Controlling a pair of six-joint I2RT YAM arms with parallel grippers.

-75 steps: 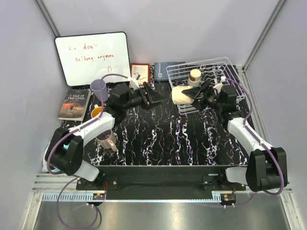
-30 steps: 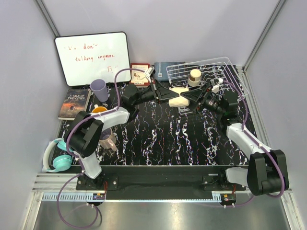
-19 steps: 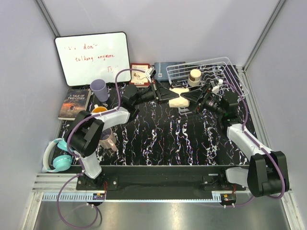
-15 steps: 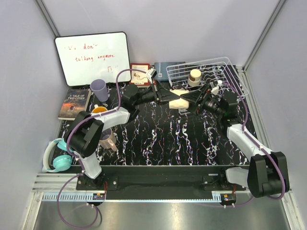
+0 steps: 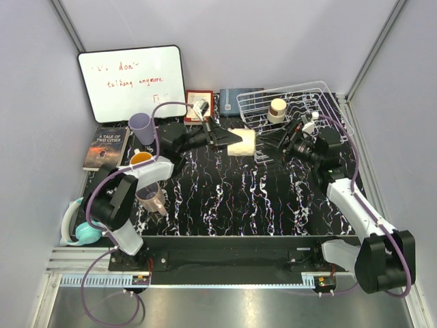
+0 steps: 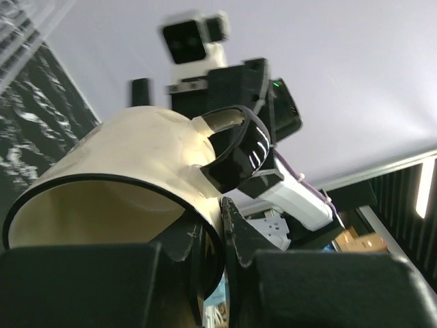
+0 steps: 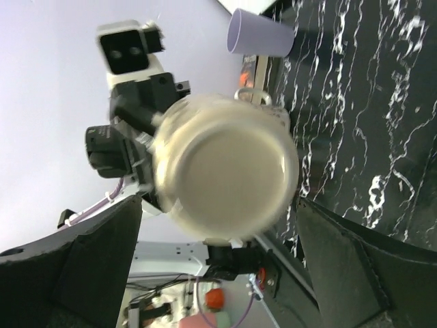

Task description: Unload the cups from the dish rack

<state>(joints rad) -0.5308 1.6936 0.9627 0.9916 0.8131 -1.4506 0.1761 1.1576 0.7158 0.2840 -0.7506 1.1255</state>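
- Left gripper (image 5: 222,137) is clamped on the cream cup (image 5: 240,141). In the left wrist view one finger (image 6: 194,249) sits inside the rim and the other outside it, pinching the cup wall (image 6: 123,178).
- I see the cream cup lying on its side over the black marbled table (image 5: 225,198), just left of the dish rack (image 5: 304,102) and outside it. I cannot tell whether it touches the table.
- Right gripper (image 5: 270,146) stands wide and empty at the near left corner of the rack, right at the base of the cream cup.
- In the right wrist view its fingers (image 7: 89,266) spread to either side of the blurred cup base (image 7: 225,167), with no contact.
- A brown-banded cup (image 5: 277,109) stands upright inside the rack, in its far left part.
- Three cups stand on the left of the table, well apart from the rack. From far to near they are the lavender cup (image 5: 141,126), the orange-inside cup (image 5: 140,159) and the pink tumbler (image 5: 151,198).
- A whiteboard (image 5: 132,82) leans at the far left. A book (image 5: 106,147) lies near it, and teal headphones (image 5: 82,229) lie at the near left corner.
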